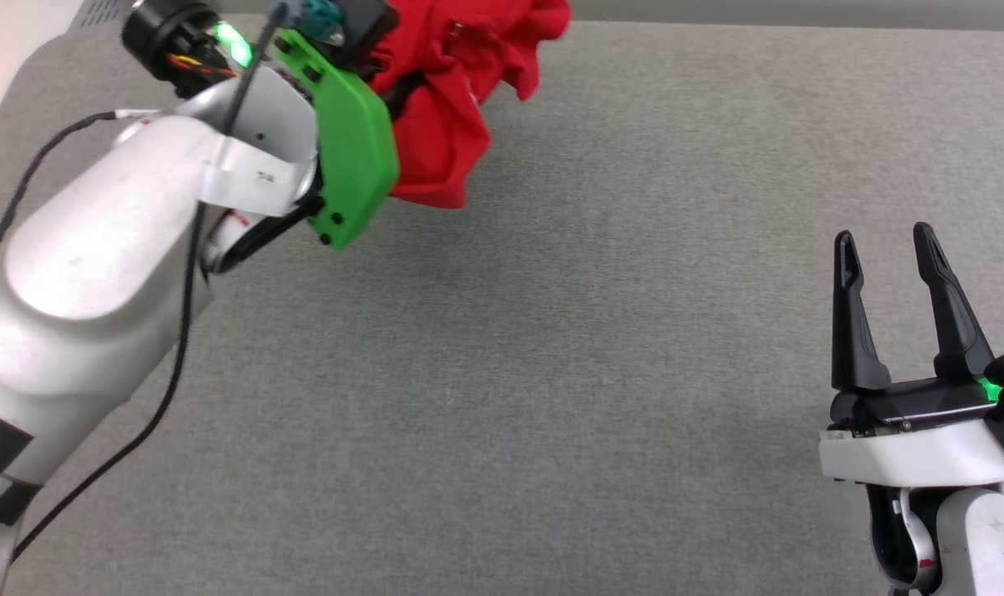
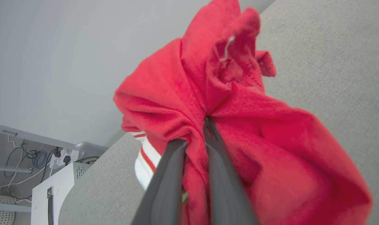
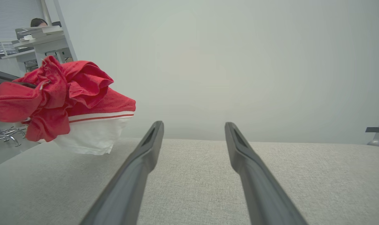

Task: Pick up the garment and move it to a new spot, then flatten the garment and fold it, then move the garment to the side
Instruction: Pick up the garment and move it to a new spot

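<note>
Off the worktop's [image 1: 551, 372] left edge stands a white cabinet [image 2: 56, 187] with sockets and loose cables; desks [image 3: 36, 40] and a person's head [image 3: 38, 22] show far behind. The left arm [image 1: 96, 273] reaches from the near left corner toward the far edge, its green wrist plate [image 1: 353, 157] tilted; the left hand [image 2: 195, 134] pinches the garment [image 2: 270, 140], which hangs bunched above the worktop near that far edge, white sleeve [image 3: 89, 137] lowest; the right hand [image 1: 882, 236] sits by the near right corner, fingers spread and empty, pointing toward the far edge.

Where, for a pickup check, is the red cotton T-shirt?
Head view, upper left: the red cotton T-shirt hangs in the left gripper above the grey fabric tabletop, far from the right gripper.
</note>
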### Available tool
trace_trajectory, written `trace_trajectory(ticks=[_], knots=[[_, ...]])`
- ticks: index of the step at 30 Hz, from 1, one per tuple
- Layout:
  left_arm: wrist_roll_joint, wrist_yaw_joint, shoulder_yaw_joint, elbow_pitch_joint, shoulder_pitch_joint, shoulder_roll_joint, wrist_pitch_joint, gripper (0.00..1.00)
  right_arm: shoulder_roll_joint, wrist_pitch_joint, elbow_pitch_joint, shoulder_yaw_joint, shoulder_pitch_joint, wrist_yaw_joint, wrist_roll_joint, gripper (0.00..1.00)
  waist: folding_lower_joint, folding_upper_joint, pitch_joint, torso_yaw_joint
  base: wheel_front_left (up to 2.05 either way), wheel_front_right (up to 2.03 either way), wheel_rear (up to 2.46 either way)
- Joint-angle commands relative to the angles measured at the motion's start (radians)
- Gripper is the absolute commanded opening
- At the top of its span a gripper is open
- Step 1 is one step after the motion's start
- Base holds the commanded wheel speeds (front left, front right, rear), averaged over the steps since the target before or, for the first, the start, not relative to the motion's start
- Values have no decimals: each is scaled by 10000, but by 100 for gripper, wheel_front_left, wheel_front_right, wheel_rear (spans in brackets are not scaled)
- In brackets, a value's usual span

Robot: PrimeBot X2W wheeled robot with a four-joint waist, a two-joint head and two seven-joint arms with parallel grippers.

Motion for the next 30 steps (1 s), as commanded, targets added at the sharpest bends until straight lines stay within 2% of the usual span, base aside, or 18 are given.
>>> trace_trajectory(ticks=[1, 7, 12, 15, 18, 21, 25, 27, 30], knots=[[176, -19, -120, -95, -298, -231, -107, 0, -20, -28, 6, -35, 75, -7, 95, 100, 1, 0, 45, -797, 0, 0, 0], [302, -19, -1296, -152, -818, -1245, -364, 0, -19, -28, 23, -140, 49, -7, 422, 100, 1, 0, 272, -1800, 0, 0, 0], [126, -19, -2383, 174, -947, -2231, -584, 0, -19, -28, 42, -210, 29, -7, 651, 100, 1, 0, 492, -2341, 0, 0, 0], [151, -19, -2663, 376, -584, -2797, -504, 0, -19, -28, 32, -232, 0, -7, 757, 100, 1, 0, 650, -2548, 0, 0, 0], [757, -19, -2703, 287, 408, -3276, 160, 0, -19, -28, 34, -247, -63, -7, 834, 100, 1, 0, 831, -2682, 0, 0, 0], [1449, -19, -2707, -71, 1627, -3513, 1063, 0, -19, -28, 53, -254, -136, -7, 885, 100, 1, 0, 982, -2735, 0, 0, 0], [1871, -19, -2709, -477, 2716, -3485, 1899, 0, -19, -28, 114, -237, -262, -7, 884, 100, 1, 0, 1114, -2710, 0, 0, 0], [1973, -19, -2710, -583, 3004, -3436, 2094, 0, -19, -28, 150, -225, -332, -7, 884, 100, 1, 0, 1147, -2664, 0, 0, 0], [1962, -19, -2710, -492, 3020, -3422, 1759, 0, -19, -28, 178, -231, -372, -7, 859, 100, 1, 0, 1116, -2520, 0, 0, 0]])
